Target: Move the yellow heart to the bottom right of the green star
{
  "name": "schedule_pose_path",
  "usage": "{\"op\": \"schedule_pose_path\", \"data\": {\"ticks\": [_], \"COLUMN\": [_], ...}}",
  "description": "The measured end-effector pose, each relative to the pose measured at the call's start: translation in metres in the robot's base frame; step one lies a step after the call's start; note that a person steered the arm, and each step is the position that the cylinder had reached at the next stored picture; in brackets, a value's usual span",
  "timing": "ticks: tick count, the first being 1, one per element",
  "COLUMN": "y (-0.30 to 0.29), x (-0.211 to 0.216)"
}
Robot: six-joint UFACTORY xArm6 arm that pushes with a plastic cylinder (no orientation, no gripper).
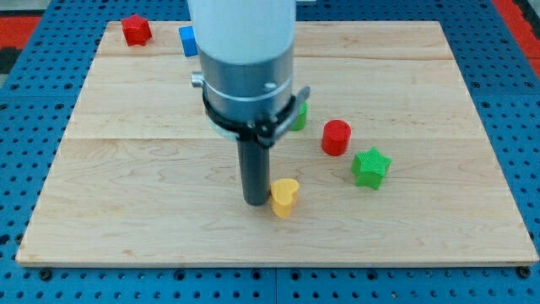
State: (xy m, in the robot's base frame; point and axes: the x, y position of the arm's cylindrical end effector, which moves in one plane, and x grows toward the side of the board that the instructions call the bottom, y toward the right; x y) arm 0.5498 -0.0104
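The yellow heart (284, 197) lies on the wooden board (126, 186), below the view's centre. My tip (255, 201) stands right against the heart's left side. The green star (370, 166) lies to the right of the heart and a little higher, about a hundred pixels away. The heart is to the lower left of the star.
A red cylinder (336, 137) sits up and left of the star. A green block (299, 116) is partly hidden behind the arm. A red block (135, 30) and a blue block (188, 40) lie at the board's top left. The arm's white body covers the top centre.
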Motion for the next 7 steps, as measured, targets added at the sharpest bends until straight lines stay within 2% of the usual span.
{"op": "schedule_pose_path", "data": {"ticks": [1, 2, 3, 4, 5, 6, 7], "y": [0.055, 0.071, 0.024, 0.062, 0.126, 0.149, 0.153], "x": [0.013, 0.014, 0.002, -0.015, -0.010, 0.015, 0.022]}}
